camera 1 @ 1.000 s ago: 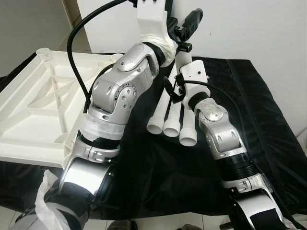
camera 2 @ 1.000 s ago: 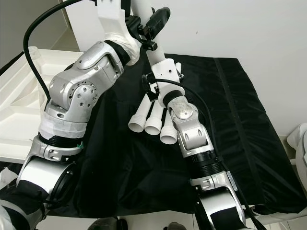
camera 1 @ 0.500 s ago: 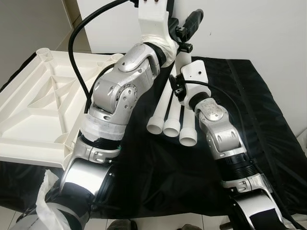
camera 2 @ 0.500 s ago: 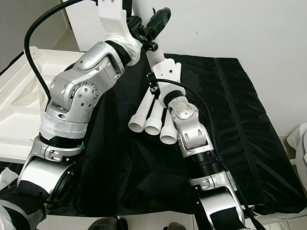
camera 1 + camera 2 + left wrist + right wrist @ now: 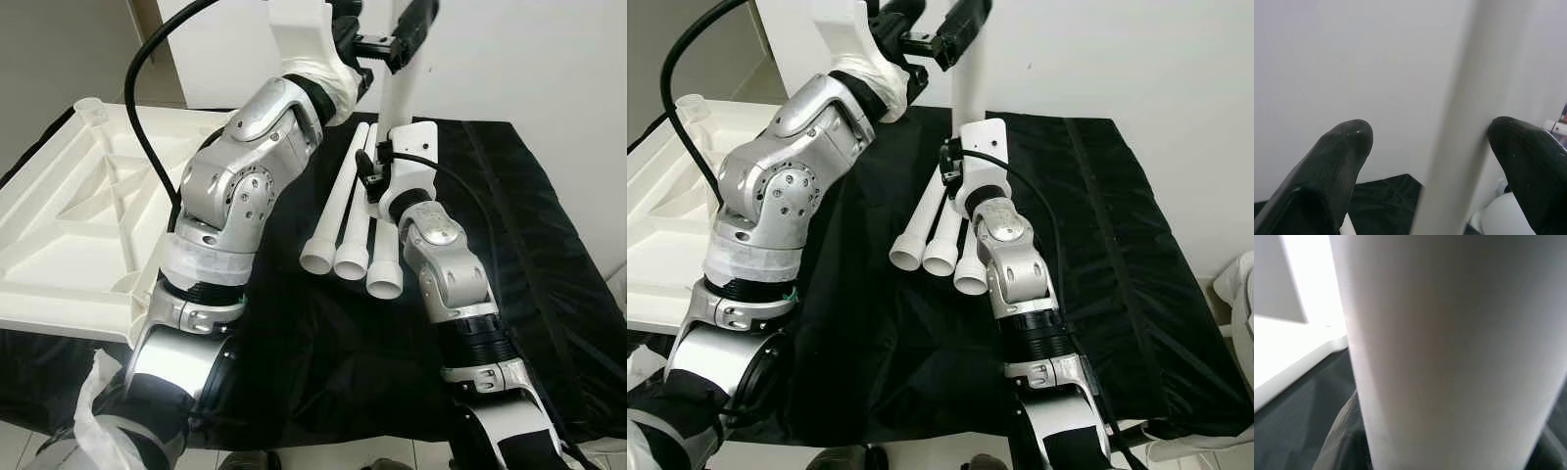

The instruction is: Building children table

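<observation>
- Right gripper (image 5: 1449, 450): its jaws appear closed about the lower part of a white table leg (image 5: 399, 93), which stands upright; the wrist view looks straight onto the tube from close by, so the grip is judged rather than seen plainly.
- Left gripper (image 5: 1430, 147): raised near the top of the same leg. Its jaws stand apart with the tube between them, one black finger (image 5: 1520, 156) touching it and the other finger (image 5: 1337, 161) clear of it; not a closed grip, probably a steadying contact or a handover.
- Spare legs (image 5: 353, 225): three white tubes lie side by side on the black cloth (image 5: 529, 255) over the bench, flared ends toward the robot, just beside the right forearm, within easy reach for later fitting.
- Tabletop (image 5: 69, 225): the white moulded panel lies underside up on the robot's left, ribs and a corner socket (image 5: 90, 104) exposed, so that legs can be pushed in from above.
</observation>
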### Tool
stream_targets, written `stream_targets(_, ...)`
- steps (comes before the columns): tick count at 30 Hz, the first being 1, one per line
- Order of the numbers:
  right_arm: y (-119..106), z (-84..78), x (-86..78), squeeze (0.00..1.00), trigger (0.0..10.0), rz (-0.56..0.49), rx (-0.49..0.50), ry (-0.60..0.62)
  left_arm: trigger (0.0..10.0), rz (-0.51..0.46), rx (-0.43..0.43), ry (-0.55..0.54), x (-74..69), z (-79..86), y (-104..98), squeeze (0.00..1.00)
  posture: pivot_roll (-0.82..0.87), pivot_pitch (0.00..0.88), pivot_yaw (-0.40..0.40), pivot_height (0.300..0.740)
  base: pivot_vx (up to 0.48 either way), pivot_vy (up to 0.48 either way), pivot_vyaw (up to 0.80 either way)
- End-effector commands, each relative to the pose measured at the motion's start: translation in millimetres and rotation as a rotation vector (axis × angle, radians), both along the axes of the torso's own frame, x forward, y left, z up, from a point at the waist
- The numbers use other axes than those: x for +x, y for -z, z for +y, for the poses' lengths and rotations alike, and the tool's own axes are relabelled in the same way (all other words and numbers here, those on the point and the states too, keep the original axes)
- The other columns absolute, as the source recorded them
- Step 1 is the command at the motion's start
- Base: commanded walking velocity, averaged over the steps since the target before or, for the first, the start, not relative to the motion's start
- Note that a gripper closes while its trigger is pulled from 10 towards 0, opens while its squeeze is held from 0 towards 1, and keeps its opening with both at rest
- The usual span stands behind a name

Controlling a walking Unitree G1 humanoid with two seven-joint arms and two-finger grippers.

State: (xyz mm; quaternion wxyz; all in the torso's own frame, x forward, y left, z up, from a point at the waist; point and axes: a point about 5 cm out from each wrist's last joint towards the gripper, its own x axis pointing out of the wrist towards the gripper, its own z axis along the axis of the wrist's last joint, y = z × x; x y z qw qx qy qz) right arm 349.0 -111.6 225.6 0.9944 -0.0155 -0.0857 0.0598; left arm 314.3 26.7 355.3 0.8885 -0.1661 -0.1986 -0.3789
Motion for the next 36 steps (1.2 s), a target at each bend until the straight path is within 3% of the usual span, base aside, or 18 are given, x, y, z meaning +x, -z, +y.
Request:
stream_targets(1, -1.3, -9.0, -0.6, 0.0, 10.0, -0.012, 0.047, 0.045, 10.0, 0.008, -0.014, 0.007, 1.0, 5.5, 2.8, 0.0, -0.01, 0.015, 0.06, 0.74, 0.0, 0.0, 0.0)
stream_targets(7, 0.0, -24.2, -7.9, 0.0, 10.0, -0.058, 0.085, 0.101, 10.0, 0.054, -0.003, -0.023, 5.9, 16.2, 21.9, 0.0, -0.01, 0.019, 0.057, 0.74, 0.0, 0.0, 0.0)
stream_targets(10, 4.3, -31.8, -21.0, 0.0, 10.0, -0.12, 0.073, 0.101, 10.0, 0.043, 0.063, -0.075, 5.0, 25.6, 44.7, 0.0, -0.02, 0.023, 0.062, 0.74, 0.0, 0.0, 0.0)
stream_targets(14, 7.0, -35.0, -31.4, 0.0, 10.0, -0.169, 0.057, 0.106, 10.0, 0.099, 0.119, -0.144, 7.6, 36.9, 69.1, 0.0, -0.03, 0.028, 0.065, 0.74, 0.0, 0.0, 0.0)
stream_targets(17, 7.9, -36.2, -33.6, 0.0, 10.0, -0.173, 0.063, 0.11, 10.0, 0.106, 0.121, -0.157, 7.6, 39.9, 73.6, 0.0, -0.03, 0.029, 0.067, 0.74, 0.0, 0.0, 0.0)
stream_targets(22, 12.0, -43.6, -40.9, 0.0, 10.0, -0.177, 0.045, 0.131, 10.0, 0.167, 0.167, -0.232, 8.6, 54.0, 100.3, 0.0, -0.03, 0.034, 0.067, 0.74, 0.0, 0.0, 0.0)
stream_targets(30, 10.9, -47.9, -45.6, 0.0, 10.0, -0.202, 0.014, 0.116, 10.0, 0.181, 0.192, -0.255, 6.7, 60.7, 111.8, 0.0, -0.03, 0.034, 0.072, 0.74, 0.0, 0.0, 0.0)
stream_targets(36, 12.0, -49.0, -47.3, 0.0, 10.0, -0.209, 0.0, 0.12, 10.0, 0.188, 0.209, -0.292, 7.4, 68.4, 115.5, 0.0, -0.02, 0.029, 0.074, 0.74, -0.122, 0.351, 0.0)
